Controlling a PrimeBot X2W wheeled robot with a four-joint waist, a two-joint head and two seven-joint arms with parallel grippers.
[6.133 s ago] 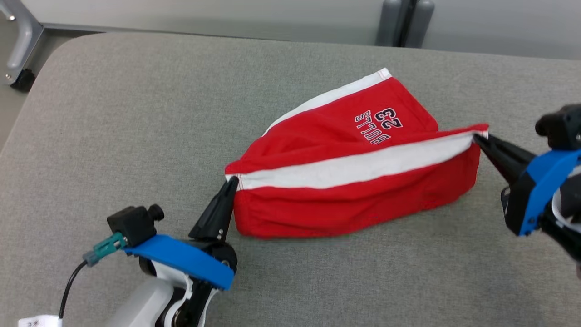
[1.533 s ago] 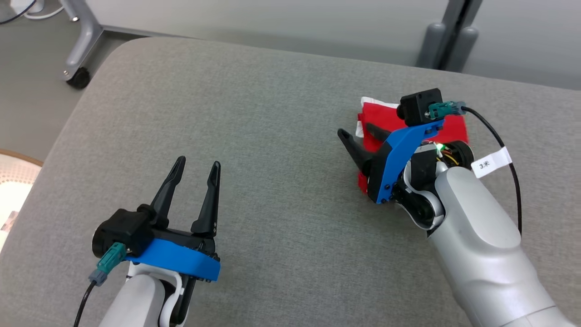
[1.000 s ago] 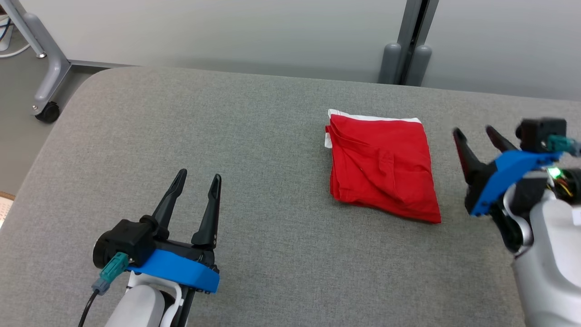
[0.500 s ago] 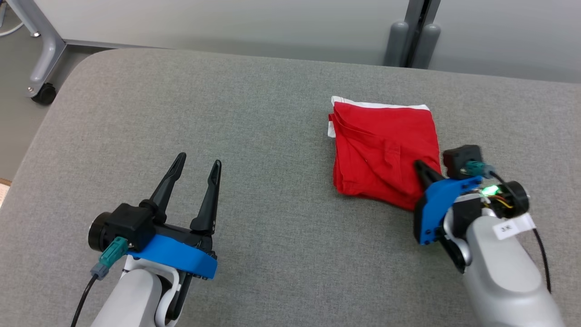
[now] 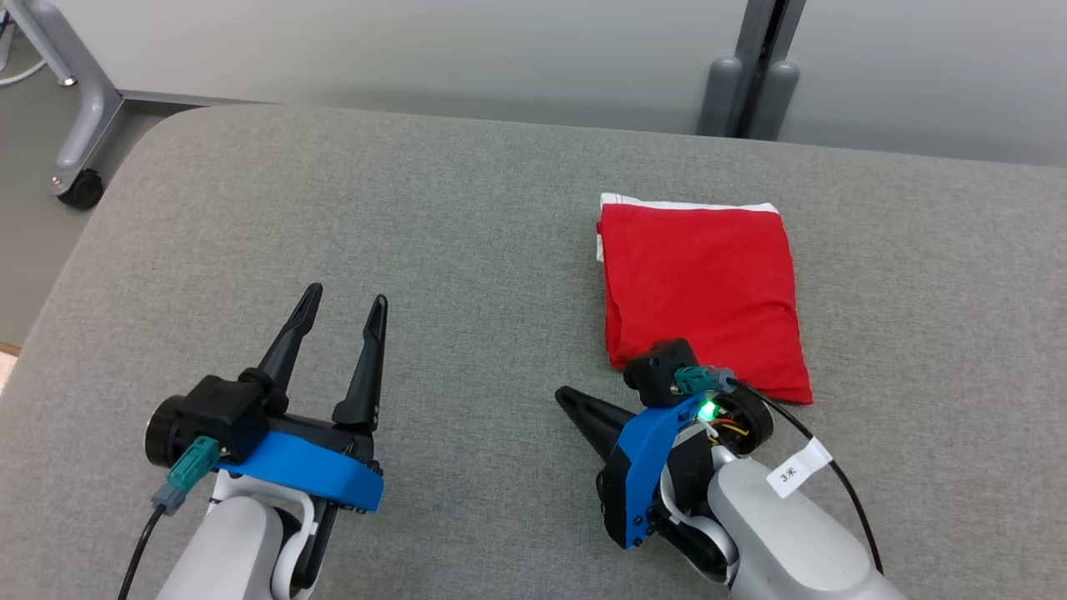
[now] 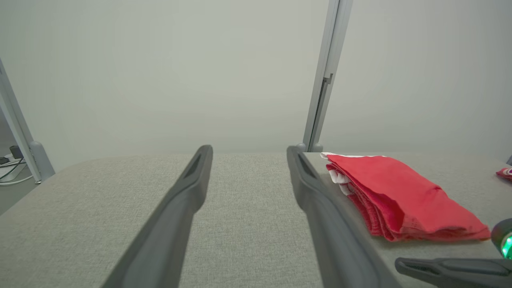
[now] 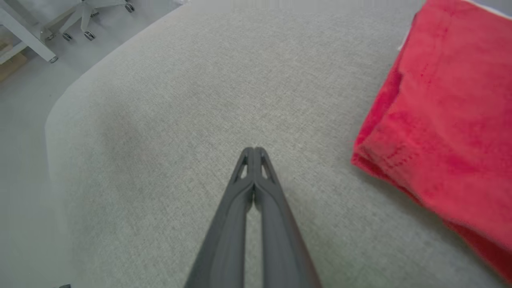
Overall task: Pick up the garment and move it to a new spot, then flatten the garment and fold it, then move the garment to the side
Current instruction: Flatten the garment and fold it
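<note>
Garment (image 5: 700, 283) sits folded on the counter (image 5: 333, 208), just right of our right pincer (image 5: 567, 397), which is shut on nothing. Left pincer (image 5: 345, 293) gapes open, garment well off to its right. We judge the fold done; next we need to grip an edge & shift it aside.

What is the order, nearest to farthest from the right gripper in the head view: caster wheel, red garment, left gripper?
1. red garment, just right of the right gripper.
2. left gripper, farther left.
3. caster wheel, on the floor, far left.
</note>
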